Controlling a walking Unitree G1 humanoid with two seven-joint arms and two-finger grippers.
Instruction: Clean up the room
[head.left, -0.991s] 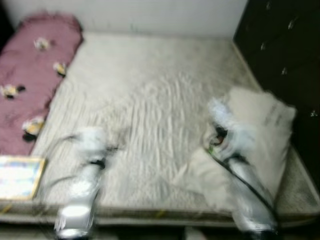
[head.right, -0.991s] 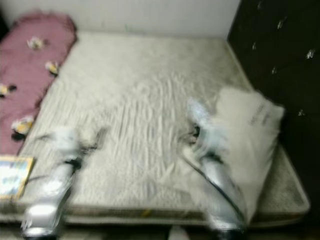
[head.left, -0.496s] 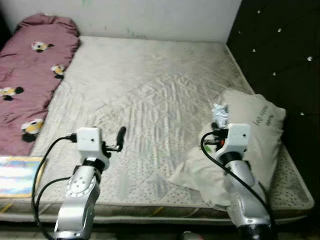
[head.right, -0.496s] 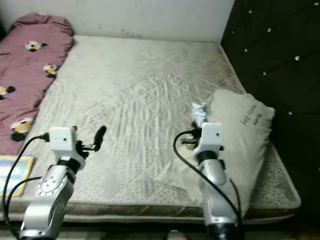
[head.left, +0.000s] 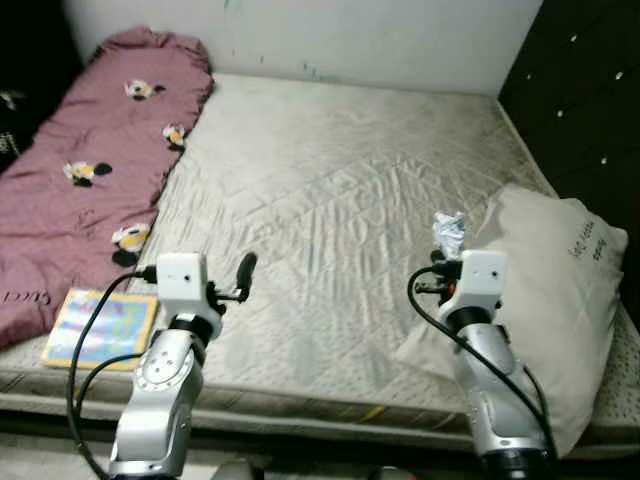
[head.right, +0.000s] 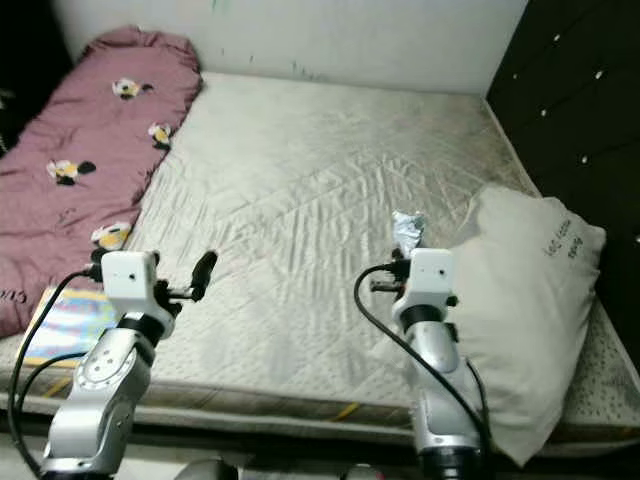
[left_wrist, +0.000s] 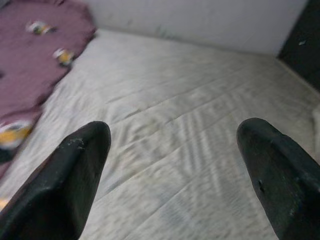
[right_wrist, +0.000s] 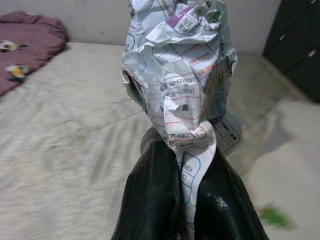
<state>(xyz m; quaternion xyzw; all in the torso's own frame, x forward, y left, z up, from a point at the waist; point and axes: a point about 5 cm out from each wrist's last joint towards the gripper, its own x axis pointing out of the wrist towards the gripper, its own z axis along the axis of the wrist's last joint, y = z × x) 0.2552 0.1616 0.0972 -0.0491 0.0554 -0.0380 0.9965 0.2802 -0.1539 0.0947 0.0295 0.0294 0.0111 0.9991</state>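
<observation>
Left eye view: both silver arms reach over the near edge of a bare mattress (head.left: 330, 190). The right end effector (head.left: 447, 262) grips a crumpled wrapper (head.left: 449, 233) above the mattress, just beside a beige pillow (head.left: 560, 290) lying against the dark headboard (head.left: 585, 90). The left end effector (head.left: 243, 272) hovers over the mattress. A maroon patterned blanket (head.left: 90, 170) lies along the left side, with a colourful book (head.left: 100, 328) at its near end.

Left wrist view: the two black fingers (left_wrist: 75, 175) stand wide apart, nothing between them.

Right wrist view: the fingers (right_wrist: 150, 200) pinch the wrapper's lower end; the printed paper bunches above them.
</observation>
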